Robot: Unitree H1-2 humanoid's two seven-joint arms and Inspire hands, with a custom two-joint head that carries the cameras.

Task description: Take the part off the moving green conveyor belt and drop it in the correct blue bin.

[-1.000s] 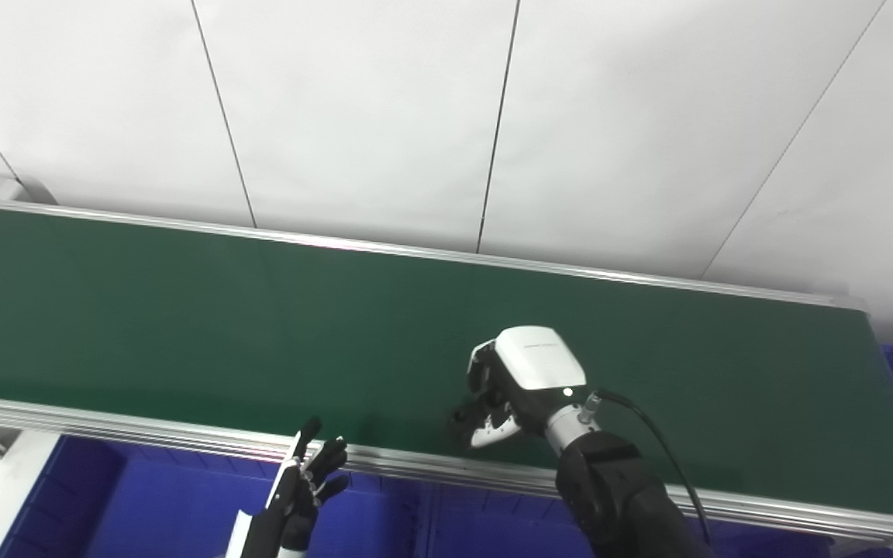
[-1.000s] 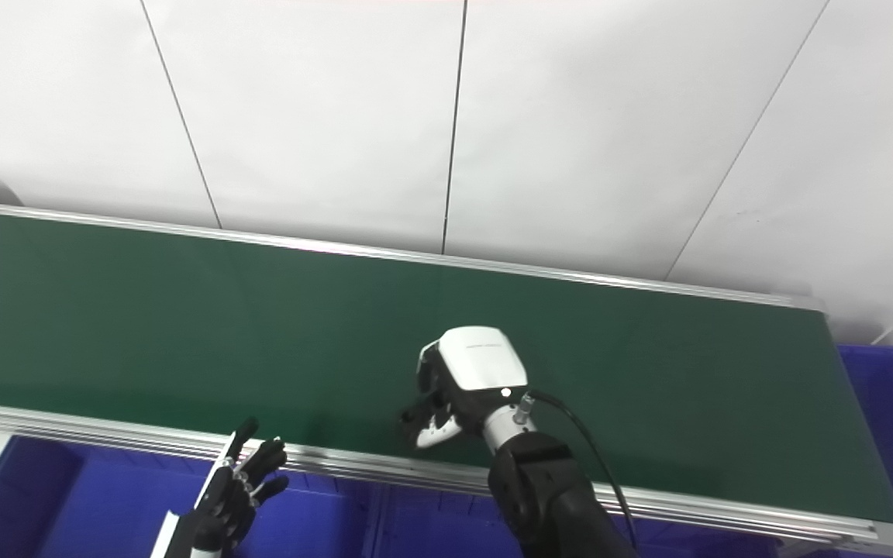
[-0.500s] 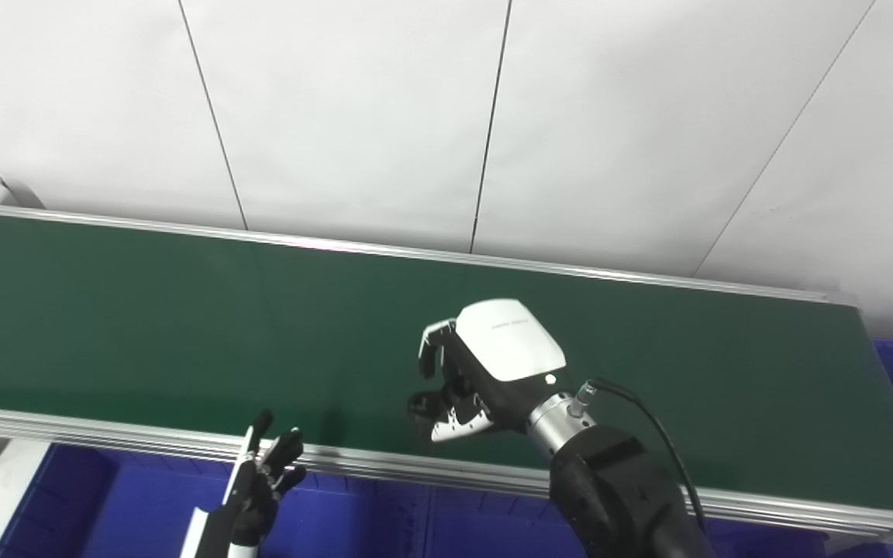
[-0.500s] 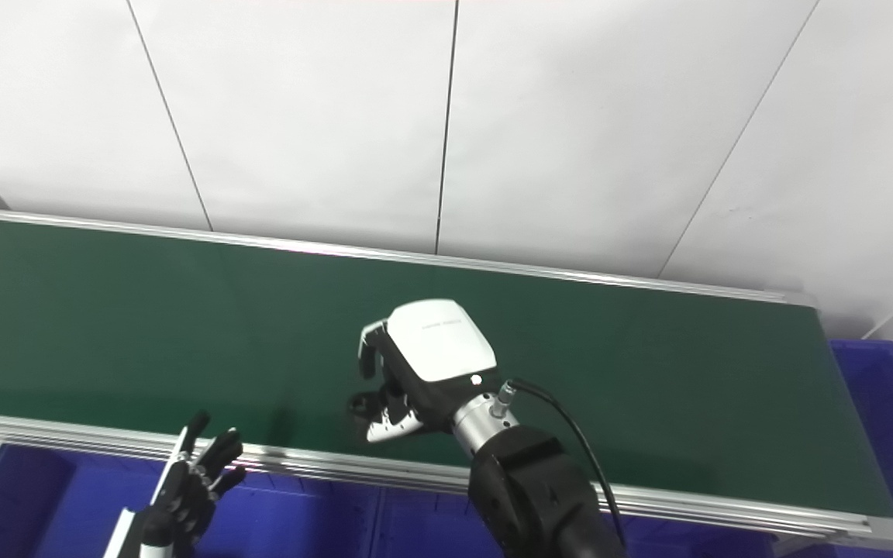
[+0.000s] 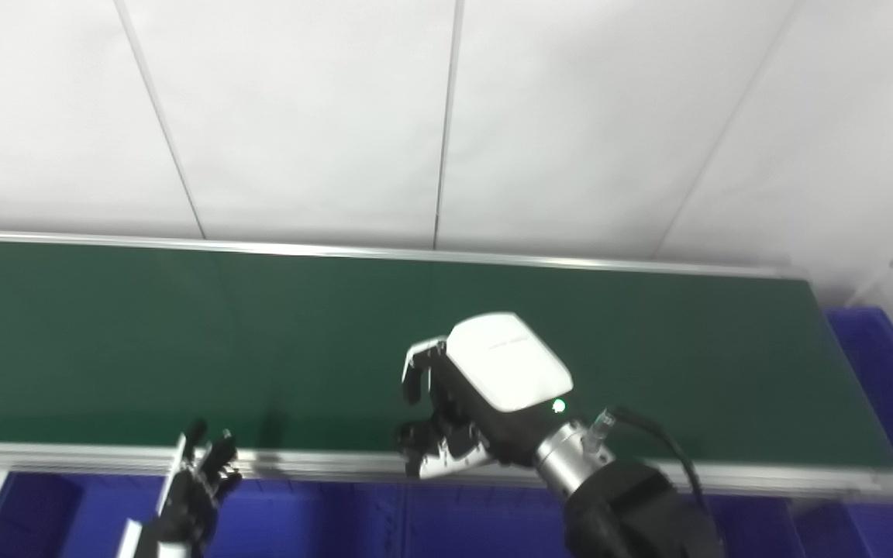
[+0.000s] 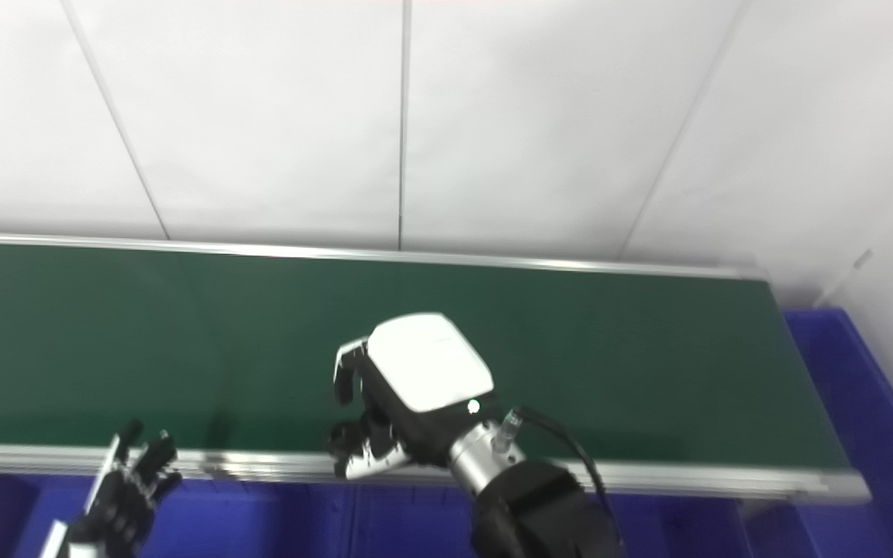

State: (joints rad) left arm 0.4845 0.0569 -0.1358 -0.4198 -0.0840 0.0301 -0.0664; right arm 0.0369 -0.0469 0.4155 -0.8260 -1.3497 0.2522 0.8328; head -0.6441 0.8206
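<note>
The green conveyor belt (image 5: 144,341) runs across the view. My right hand (image 5: 468,403), with its white back up, hangs over the belt's front rail (image 5: 322,463). Its fingers curl in toward the thumb around a small dark part (image 5: 413,436), which is mostly hidden inside the grip. My left hand (image 5: 192,487) is low at the bottom left, below the rail and over a blue bin (image 5: 322,527), with its fingers spread and nothing in it. No other part shows on the belt.
Another blue bin (image 5: 880,372) stands past the belt's right end. A white panelled wall (image 5: 446,116) rises behind the belt. The front bins sit just under the rail.
The camera has swung, shifting the whole picture. My right hand has risen off the belt with its fingers curled and come nearer the front rail. My left hand sits further left.
</note>
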